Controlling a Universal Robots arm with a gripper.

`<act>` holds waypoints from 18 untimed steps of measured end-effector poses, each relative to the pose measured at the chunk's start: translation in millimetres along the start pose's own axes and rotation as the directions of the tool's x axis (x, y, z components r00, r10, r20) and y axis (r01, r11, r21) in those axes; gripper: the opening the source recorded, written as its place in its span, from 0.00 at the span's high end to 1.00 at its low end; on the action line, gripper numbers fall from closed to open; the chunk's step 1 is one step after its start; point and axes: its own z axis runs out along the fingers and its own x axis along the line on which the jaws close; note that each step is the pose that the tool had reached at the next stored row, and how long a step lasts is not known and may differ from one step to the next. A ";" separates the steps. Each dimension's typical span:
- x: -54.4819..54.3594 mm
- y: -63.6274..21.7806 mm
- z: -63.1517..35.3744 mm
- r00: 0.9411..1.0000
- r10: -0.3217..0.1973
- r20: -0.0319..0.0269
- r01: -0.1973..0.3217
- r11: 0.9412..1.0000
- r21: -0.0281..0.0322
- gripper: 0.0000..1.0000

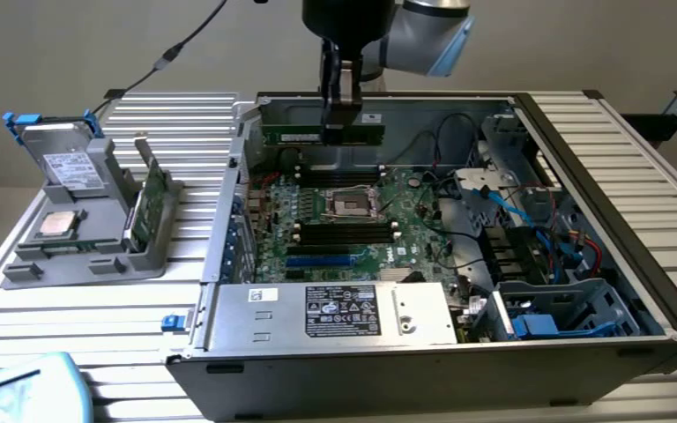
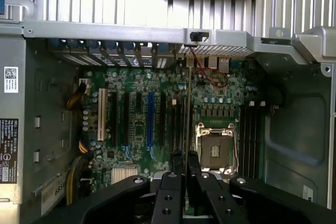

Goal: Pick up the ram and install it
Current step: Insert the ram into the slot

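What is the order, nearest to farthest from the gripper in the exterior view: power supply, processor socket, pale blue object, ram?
1. The ram: held in the gripper, over the far side of the case.
2. The processor socket: mid-case, below the gripper.
3. The power supply: along the case's near edge.
4. The pale blue object: the exterior view's lower left corner, outside the case.

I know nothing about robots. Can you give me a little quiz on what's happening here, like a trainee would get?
1. True or false: the gripper is shut on the ram.
2. Where is the ram? A) lying flat on the table B) held over the open computer case C) pushed fully into a slot
3. Fill in: the grey holder stands to the exterior view's ____ of the computer case.
Key: 1 true; 2 B; 3 left.
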 end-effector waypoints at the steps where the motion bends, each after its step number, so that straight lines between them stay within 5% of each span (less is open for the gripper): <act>1: 0.0 -1.6 -0.1 1.000 0.000 0.000 0.000 1.000 0.000 0.86; 7: 0.3 -12.7 0.0 1.000 0.002 0.003 -0.002 1.000 0.000 0.86; 13: 1.4 -28.1 9.2 1.000 0.007 0.006 -0.007 1.000 0.001 0.86; 18: 2.3 -32.9 18.0 1.000 0.007 0.006 -0.007 1.000 0.001 0.86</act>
